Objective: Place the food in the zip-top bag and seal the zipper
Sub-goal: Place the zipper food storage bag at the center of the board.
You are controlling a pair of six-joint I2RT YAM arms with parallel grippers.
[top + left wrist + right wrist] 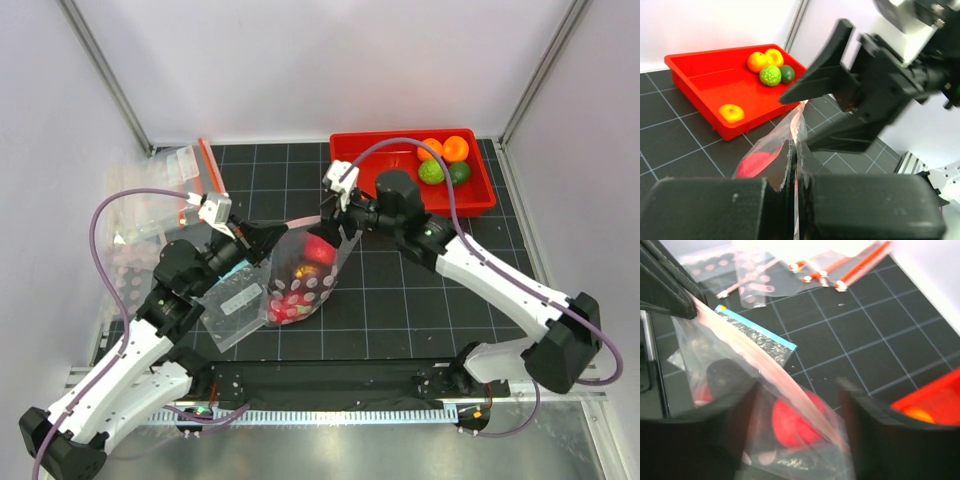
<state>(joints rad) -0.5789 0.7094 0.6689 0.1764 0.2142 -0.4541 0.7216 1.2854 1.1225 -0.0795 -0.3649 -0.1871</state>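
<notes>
Zip-top bag (300, 282) at the centre of the bench (400, 300), food (318, 250) inside, mouth raised. Left pincer (272, 238) is clenched on the left end of the zipper (310, 220). Right pincer (345, 230) is released, its fingers straddling the right end. Red tray (400, 195) lies far right.

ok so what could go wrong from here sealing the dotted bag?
1. The right gripper stands open astride the zipper, which crosses it slantwise; closing could catch it off-track and leave a gap.
2. Only the left gripper pinches the zip-top bag; a sideways pull may slip the strip free.
3. The red round fruit sits just under the strip and could get pinched in.
</notes>
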